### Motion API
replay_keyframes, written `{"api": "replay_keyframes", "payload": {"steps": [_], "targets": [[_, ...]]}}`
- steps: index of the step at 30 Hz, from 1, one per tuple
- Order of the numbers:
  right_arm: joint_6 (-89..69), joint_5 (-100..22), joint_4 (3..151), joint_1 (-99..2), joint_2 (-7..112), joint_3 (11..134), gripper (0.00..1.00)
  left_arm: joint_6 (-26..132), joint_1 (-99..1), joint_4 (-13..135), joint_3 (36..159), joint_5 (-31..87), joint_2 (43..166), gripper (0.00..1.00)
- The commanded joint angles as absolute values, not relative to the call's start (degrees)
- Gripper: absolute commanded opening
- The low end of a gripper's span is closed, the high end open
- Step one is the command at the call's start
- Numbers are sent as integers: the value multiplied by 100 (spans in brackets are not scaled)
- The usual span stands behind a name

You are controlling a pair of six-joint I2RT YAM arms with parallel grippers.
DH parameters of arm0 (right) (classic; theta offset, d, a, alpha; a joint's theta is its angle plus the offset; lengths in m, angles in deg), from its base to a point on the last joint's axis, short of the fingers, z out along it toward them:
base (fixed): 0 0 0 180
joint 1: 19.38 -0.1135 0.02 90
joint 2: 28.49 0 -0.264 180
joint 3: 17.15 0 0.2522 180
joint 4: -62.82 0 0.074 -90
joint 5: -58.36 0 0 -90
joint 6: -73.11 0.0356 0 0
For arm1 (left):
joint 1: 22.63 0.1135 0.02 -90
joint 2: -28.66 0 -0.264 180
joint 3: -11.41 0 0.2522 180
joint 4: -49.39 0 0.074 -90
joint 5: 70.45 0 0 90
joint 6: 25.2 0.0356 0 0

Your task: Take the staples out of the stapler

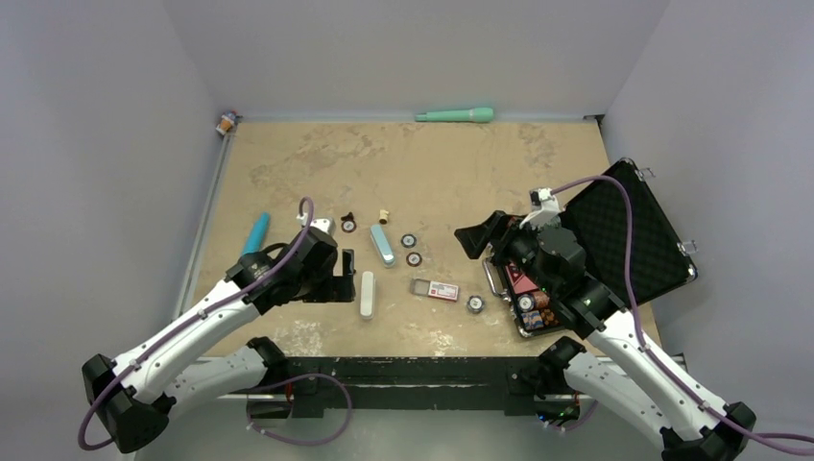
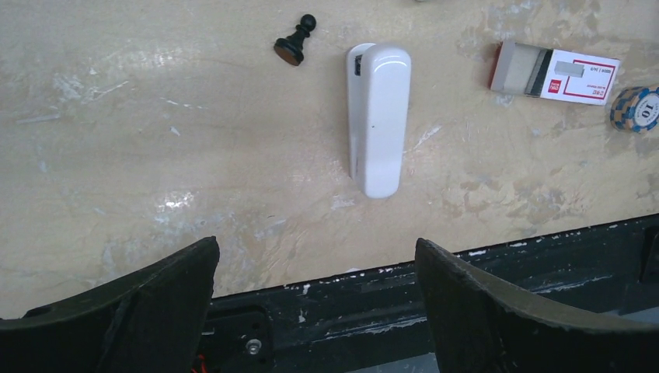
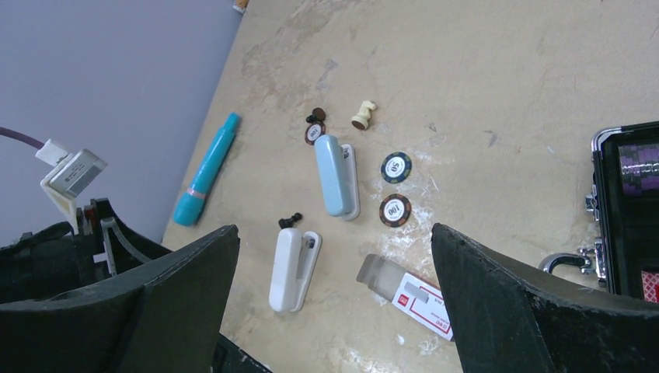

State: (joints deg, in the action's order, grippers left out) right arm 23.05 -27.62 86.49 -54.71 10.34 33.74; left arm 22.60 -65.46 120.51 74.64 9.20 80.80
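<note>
**A:** Why does your left gripper hang there?

**B:** My left gripper (image 2: 315, 256) is spread wide and holds nothing. It hovers at the near table edge, with the white stapler (image 2: 378, 116) lying lengthwise just ahead of it. I think this lets me take it by the sides.

**A:** And the staples?

**B:** I cannot see them. The white stapler lies closed, so I judge they are inside. The blue stapler (image 3: 338, 176) is closed too.

**A:** Any writing?

**B:** The chips read "50" (image 3: 395, 166), "100" (image 3: 395, 210) and "10" (image 2: 636, 109). The box (image 2: 556, 74) has a red-and-white label, but its print is too small to read. My right gripper (image 3: 334, 233), also fully open and empty, hangs beside the case (image 1: 624, 226).
</note>
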Motion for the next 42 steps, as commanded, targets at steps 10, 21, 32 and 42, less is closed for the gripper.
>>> {"api": "replay_keyframes", "payload": {"steps": [10, 21, 32, 42], "targets": [[2625, -2538, 8563, -5513, 1022, 3182, 93, 2103, -6569, 10480, 6955, 1488, 8669, 96], [2644, -2695, 8710, -5505, 1208, 3206, 94, 2146, -6692, 9850, 6756, 1143, 9583, 91], [2561, -2897, 8662, -5511, 1378, 3136, 93, 2147, -6964, 9439, 6976, 699, 10782, 88], [2528, -2934, 8713, -5508, 1315, 3146, 93, 2112, -7004, 9198, 6991, 607, 11254, 79]]}}
